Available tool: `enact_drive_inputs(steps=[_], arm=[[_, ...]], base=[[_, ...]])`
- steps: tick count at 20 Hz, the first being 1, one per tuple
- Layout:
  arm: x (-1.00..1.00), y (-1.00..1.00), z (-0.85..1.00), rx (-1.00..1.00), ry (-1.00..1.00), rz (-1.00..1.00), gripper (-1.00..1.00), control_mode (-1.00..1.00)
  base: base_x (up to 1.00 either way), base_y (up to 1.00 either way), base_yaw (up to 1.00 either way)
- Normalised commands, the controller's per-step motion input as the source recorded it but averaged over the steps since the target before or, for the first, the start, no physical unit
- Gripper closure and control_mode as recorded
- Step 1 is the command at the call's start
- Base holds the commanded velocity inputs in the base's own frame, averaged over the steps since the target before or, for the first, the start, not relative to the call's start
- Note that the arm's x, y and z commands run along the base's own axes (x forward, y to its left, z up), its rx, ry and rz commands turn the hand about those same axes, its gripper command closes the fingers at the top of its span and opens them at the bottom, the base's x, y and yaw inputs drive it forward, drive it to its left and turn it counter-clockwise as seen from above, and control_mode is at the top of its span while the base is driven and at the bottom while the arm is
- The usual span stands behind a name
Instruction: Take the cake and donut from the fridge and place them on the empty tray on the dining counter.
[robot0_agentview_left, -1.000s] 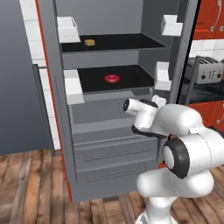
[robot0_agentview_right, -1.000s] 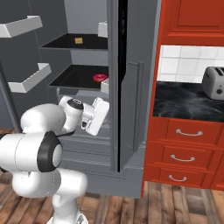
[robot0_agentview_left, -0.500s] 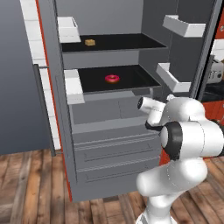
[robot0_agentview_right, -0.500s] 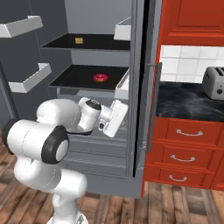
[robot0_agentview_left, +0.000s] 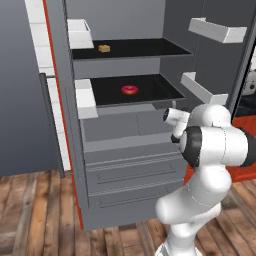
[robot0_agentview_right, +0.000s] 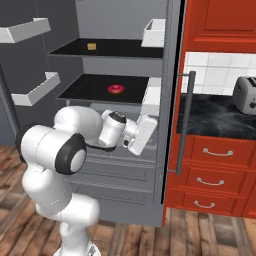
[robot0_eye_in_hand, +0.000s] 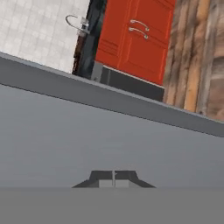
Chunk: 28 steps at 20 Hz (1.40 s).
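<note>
Standing open in both base views, the fridge (robot0_agentview_left: 125, 135) exposes two black shelves above two closed grey drawers. On the upper shelf sits the cake (robot0_agentview_left: 104, 48), a small yellow-tan block near the shelf's left side in the left base view; it also appears at the rear of that shelf in the right base view (robot0_agentview_right: 92, 46). On the lower shelf rests the donut (robot0_agentview_left: 130, 89), pink-iced and lying flat near the shelf centre, likewise seen in the right base view (robot0_agentview_right: 116, 89). Both items lie apart from the arm. The gripper (robot0_eye_in_hand: 113, 179) points at a flat grey panel, seemingly a fridge door; the hand view shows the two dark fingertips pressed together with no gap and nothing between the jaws. In the right base view the white hand (robot0_agentview_right: 140, 135) sits in front of the drawer fronts, below the lower shelf, beside the right door's edge; its fingertips cannot be made out there. In the left base view the elbow covers most of the hand, leaving the wrist visible. White door bins (robot0_agentview_left: 80, 33) hang on both doors; the right door is cut off by the left base view's edge. A toaster (robot0_agentview_right: 246, 95) stands on the dark counter (robot0_agentview_right: 215, 116) over red cabinets (robot0_agentview_right: 217, 175), partly cropped at the right edge.
</note>
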Motion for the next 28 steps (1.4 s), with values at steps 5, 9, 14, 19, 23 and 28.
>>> enact_drive_inputs(steps=[5,9,14,19,23,28], arm=[[-0.72,0.40,-0.01,0.05,-0.39,0.06,1.00,-1.00],[-0.34,0.68,0.20,0.13,-0.36,0.09,1.00,-1.00],[-0.15,0.24,0.22,0.37,-0.12,0.08,1.00,-1.00],[-0.02,0.45,0.32,0.43,-0.04,0.04,1.00,-1.00],[0.00,0.62,0.29,0.38,-0.16,0.15,1.00,-1.00],[0.00,0.46,0.31,0.34,-0.26,0.13,1.00,-1.00]], base=[[0.00,0.00,0.00],[0.00,0.00,0.00],[0.00,0.00,0.00],[0.00,0.00,0.00],[0.00,0.00,0.00],[0.00,0.00,0.00]])
